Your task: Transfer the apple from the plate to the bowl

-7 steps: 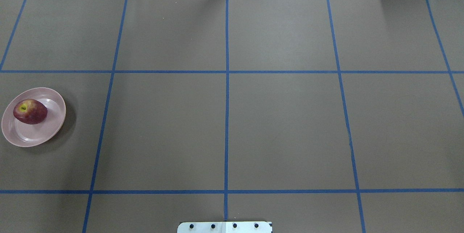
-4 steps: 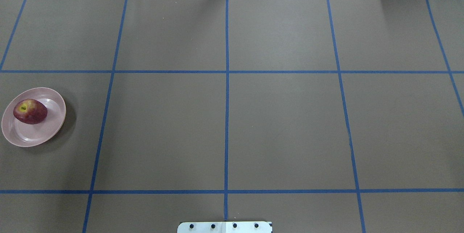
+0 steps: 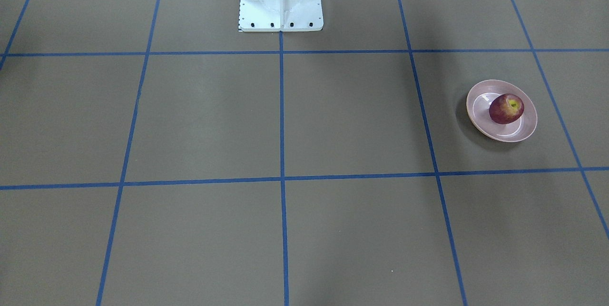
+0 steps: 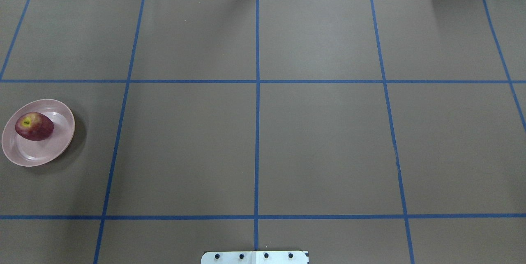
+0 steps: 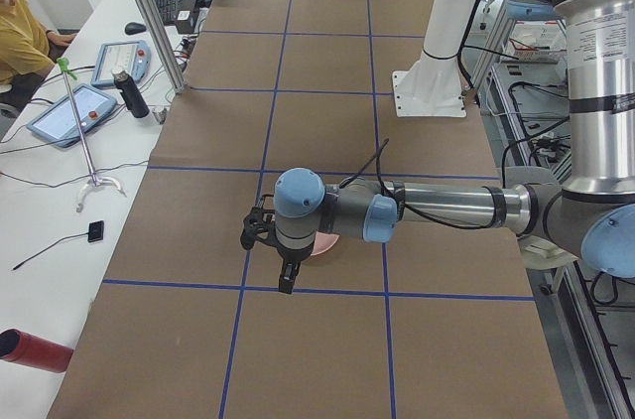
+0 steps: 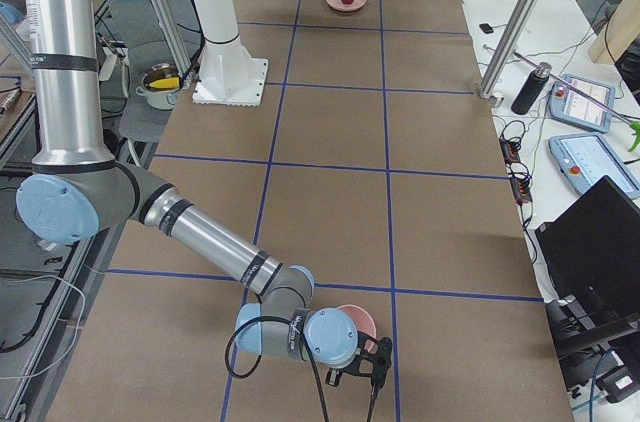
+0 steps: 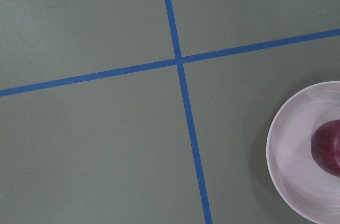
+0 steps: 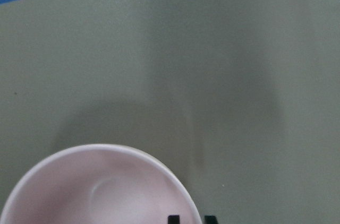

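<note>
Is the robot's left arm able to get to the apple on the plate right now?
Probably yes. The left gripper hangs near the plate, the apple lies bare on it, and nothing stands around or over it. The left wrist view catches the apple only at its edge, so a shift seems needed.

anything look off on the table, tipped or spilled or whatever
Nothing stands out. The apple sits stem-up on the plate, off-centre but well inside the rim. The bowl is held up by the right gripper; the part of its inside in view is empty. Nothing spilled.
</note>
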Controlling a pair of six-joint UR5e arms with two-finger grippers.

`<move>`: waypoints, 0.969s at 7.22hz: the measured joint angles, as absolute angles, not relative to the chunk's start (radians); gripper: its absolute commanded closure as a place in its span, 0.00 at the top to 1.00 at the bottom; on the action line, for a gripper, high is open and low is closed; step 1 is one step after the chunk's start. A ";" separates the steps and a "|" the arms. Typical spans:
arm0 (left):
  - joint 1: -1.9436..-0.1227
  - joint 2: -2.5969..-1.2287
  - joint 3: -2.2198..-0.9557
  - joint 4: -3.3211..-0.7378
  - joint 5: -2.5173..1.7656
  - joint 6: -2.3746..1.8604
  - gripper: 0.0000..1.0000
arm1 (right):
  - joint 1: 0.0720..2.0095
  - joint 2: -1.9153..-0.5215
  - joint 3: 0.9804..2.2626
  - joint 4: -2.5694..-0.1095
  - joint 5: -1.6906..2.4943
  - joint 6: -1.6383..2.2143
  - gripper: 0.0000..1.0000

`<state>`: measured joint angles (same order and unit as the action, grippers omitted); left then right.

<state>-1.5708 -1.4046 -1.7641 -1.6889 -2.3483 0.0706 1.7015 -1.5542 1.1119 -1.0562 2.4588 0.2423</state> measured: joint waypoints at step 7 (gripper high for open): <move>-1.570 -1.391 -1.757 -1.689 -2.363 0.070 0.98 | 1.142 -1.257 1.545 -1.054 2.453 1.133 0.00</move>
<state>-1.5702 -1.3907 -1.7571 -1.6889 -2.3635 0.0702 1.1418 -1.2570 1.5454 -1.0535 2.4533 1.1329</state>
